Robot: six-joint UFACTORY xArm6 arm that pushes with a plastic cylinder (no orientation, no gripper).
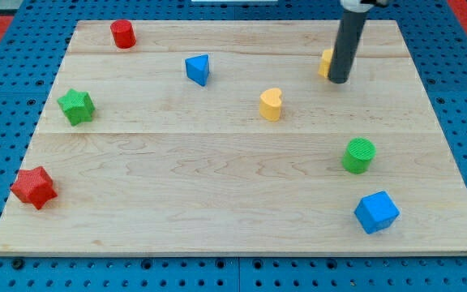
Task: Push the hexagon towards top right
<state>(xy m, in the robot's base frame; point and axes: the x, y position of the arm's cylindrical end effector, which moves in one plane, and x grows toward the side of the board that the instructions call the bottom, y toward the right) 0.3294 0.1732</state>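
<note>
The straight dark rod stands upright from the view's top, my tip [338, 80] down on the wooden board [217, 195]. It holds nothing and touches the yellow hexagon block [326, 62], which is half hidden just behind it to the view's left.

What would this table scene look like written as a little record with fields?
board: wooden board
my tip, touching the hexagon's right side
target: yellow hexagon block, upper right, partly hidden by the rod
centre: yellow heart block
right: green cylinder, blue cube
left: green star, red star
top: red cylinder, blue triangular block
</note>
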